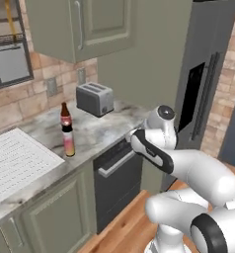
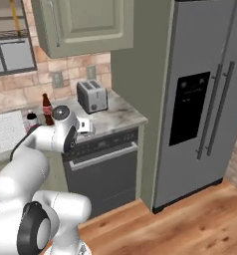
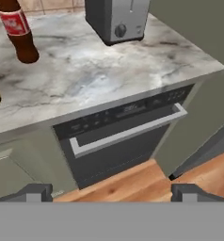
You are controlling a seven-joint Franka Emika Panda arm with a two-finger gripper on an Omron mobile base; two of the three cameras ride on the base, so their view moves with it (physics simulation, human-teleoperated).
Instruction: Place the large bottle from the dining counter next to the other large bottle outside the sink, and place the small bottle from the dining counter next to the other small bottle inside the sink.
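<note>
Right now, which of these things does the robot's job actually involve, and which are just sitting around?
Job:
- pale bottle, standing on the worktop
- brown bottle right beside it, probably its partner
- gripper, open and empty

Just around:
- toaster
- dishwasher
- fridge
- wall cabinet

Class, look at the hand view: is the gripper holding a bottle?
No: the gripper stands open and empty above the dishwasher, while the brown bottle stands apart on the marble worktop.
</note>
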